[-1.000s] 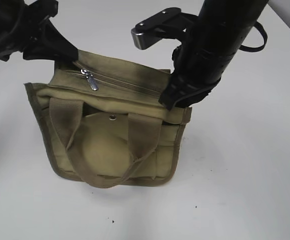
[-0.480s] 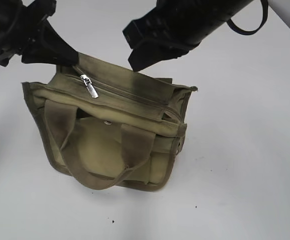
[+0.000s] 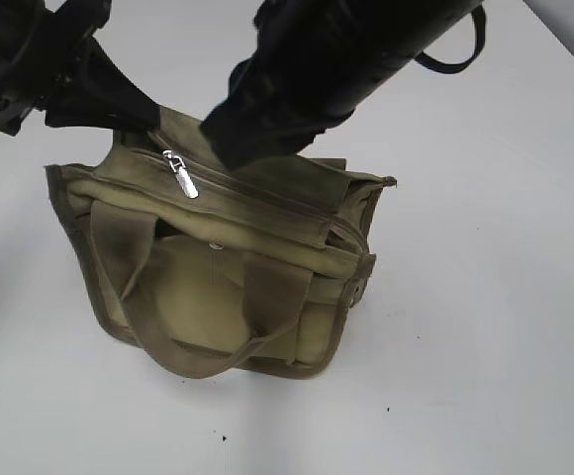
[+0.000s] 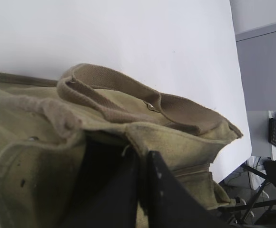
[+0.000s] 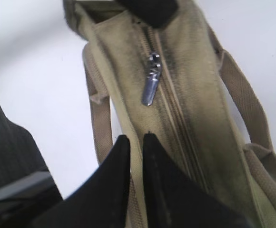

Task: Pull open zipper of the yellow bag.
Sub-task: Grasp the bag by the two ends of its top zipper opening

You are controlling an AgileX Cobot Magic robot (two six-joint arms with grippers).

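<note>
I see left gripper (image 3: 134, 109) at far-left corner of yellow bag (image 3: 218, 287), jaws closed tight, pinching canvas edge (image 4: 142, 137). Bag stands on white table (image 3: 485, 327), handle loop (image 3: 208, 346) hanging in front. Zipper (image 3: 257, 193) runs along top, silver pull tab (image 3: 181, 175) near left end. Right gripper (image 5: 137, 142) hovers above zipper line, narrow gap between jaws, holding nothing.

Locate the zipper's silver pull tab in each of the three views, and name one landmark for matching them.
Exterior view: pull tab, upper left, on the yellow bag's top.
Left wrist view: not visible.
Right wrist view: upper centre, lying along the zipper.
Shared landmark: the webbing handle.
</note>
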